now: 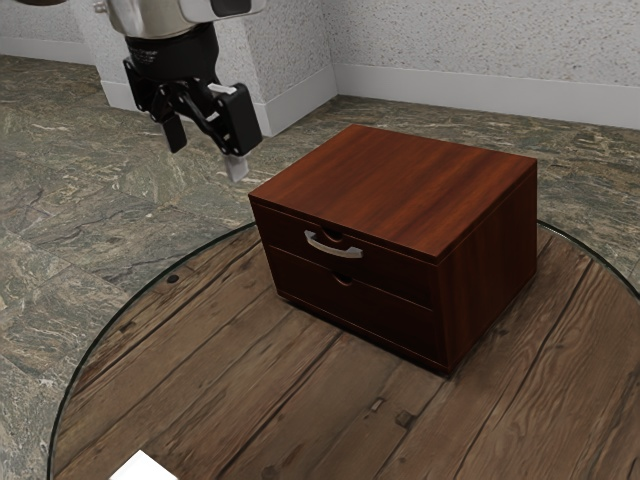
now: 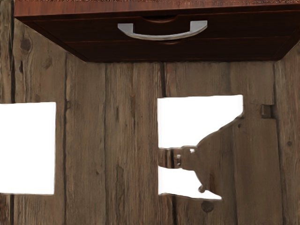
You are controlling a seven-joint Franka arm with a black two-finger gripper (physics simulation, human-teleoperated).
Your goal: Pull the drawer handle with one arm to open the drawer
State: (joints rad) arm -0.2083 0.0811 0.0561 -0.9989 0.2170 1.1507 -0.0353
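Observation:
A dark red-brown wooden cabinet (image 1: 400, 190) stands on a round wooden table (image 1: 230, 400). It has two drawers. The upper drawer (image 1: 375, 258) carries a curved silver handle (image 1: 331, 244) and sits flush with the cabinet front. My gripper (image 1: 205, 150) hangs in the air up and to the exterior view's left of the cabinet, well apart from the handle, open with nothing between its fingers. From the wrist camera the handle (image 2: 161, 32) shows ahead of the hand, on the drawer front (image 2: 234, 26).
The lower drawer (image 1: 350, 305) has only a small notch as a grip. Bright white patches (image 2: 28, 147) lie on the table planks under the hand, one also near the table's front edge (image 1: 140, 468). Stone floor (image 1: 80, 200) surrounds the table.

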